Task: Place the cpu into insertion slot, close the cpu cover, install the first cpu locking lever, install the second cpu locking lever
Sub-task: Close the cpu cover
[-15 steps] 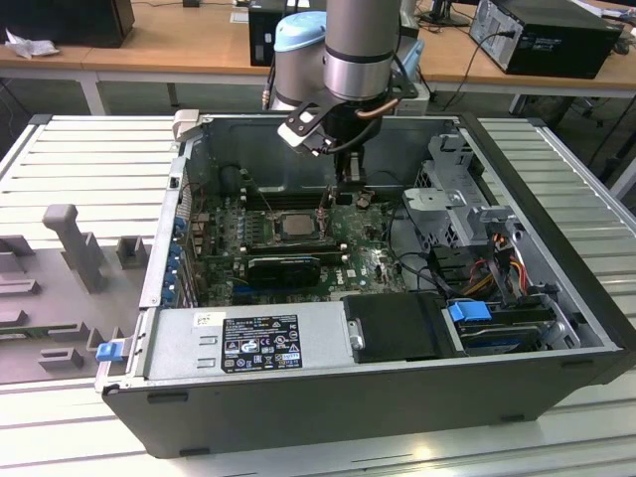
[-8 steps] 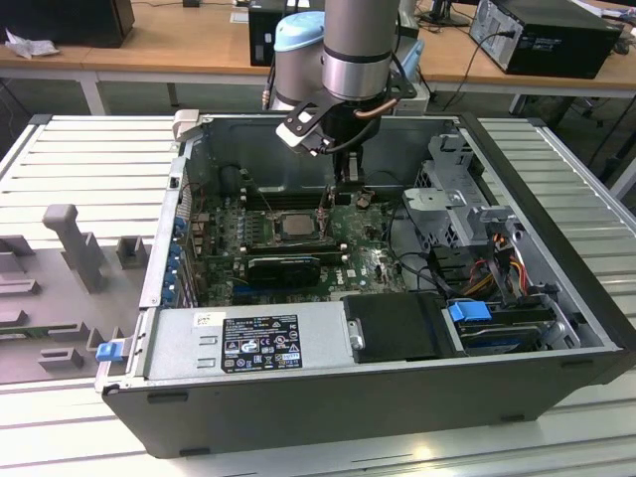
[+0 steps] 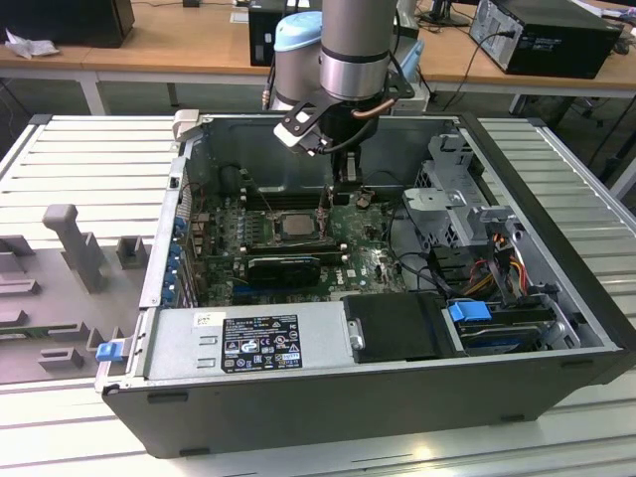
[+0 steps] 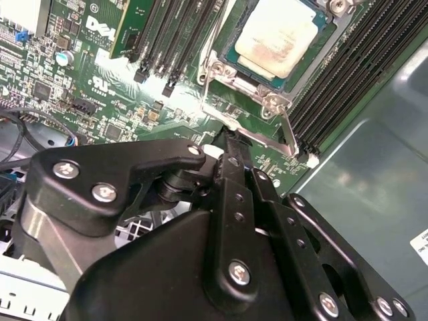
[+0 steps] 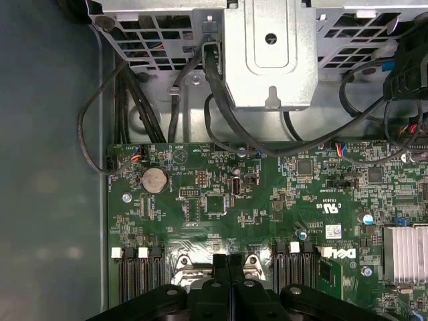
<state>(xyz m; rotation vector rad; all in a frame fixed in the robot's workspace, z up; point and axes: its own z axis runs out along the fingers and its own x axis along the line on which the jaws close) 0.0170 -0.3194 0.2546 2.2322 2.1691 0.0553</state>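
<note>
The cpu (image 4: pixel 277 40), a silver-grey square, lies in the insertion slot (image 3: pixel 316 235) on the green motherboard (image 5: pixel 221 200); the exterior view shows the cpu (image 3: pixel 295 224) at mid-board. The cpu cover (image 4: pixel 227 73), a thin metal frame, lies flat around the chip. One locking lever (image 4: pixel 286 127) runs along the socket's side. My gripper (image 4: pixel 227 142) hovers just off a socket corner, its black fingers (image 5: pixel 221 264) pressed together and shut, nothing visibly between them. In the exterior view the gripper (image 3: pixel 343 189) hangs just behind the socket.
The open computer case (image 3: pixel 556 298) walls in the board. Long black memory slots (image 4: pixel 348 67) flank the socket. A metal drive cage (image 5: pixel 267 53) with black cables (image 5: pixel 221 120), a power supply (image 3: pixel 248 343) and a black expansion card (image 3: pixel 283 266) stand close by.
</note>
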